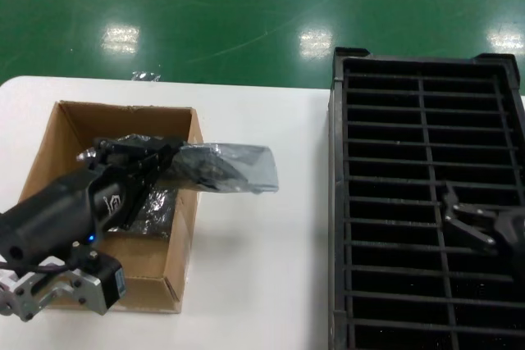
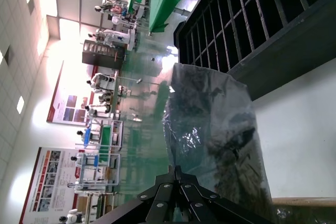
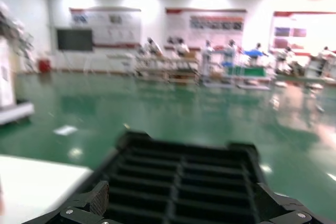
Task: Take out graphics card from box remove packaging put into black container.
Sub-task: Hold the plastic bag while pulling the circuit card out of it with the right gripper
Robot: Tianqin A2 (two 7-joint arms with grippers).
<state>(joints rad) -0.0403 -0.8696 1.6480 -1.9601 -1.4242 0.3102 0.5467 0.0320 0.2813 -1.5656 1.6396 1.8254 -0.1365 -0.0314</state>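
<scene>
My left gripper (image 1: 168,157) is shut on the near end of the grey-blue translucent packaging bag (image 1: 234,168). It holds the bag lifted over the right wall of the brown cardboard box (image 1: 49,149), the far end pointing toward the black container (image 1: 338,202). A dark board, the graphics card (image 1: 201,171), shows dimly through the bag. In the left wrist view the closed jaws of the left gripper (image 2: 176,169) pinch the bag's (image 2: 210,129) edge. My right gripper (image 1: 466,220) hovers open and empty over the container's slots; it also shows in the right wrist view (image 3: 181,203).
A darker shiny bag (image 1: 156,211) lies inside the box. The white table (image 1: 262,268) separates the box from the container (image 3: 178,177). The container (image 2: 252,19) lies beyond the bag's far end. Green floor lies behind the table.
</scene>
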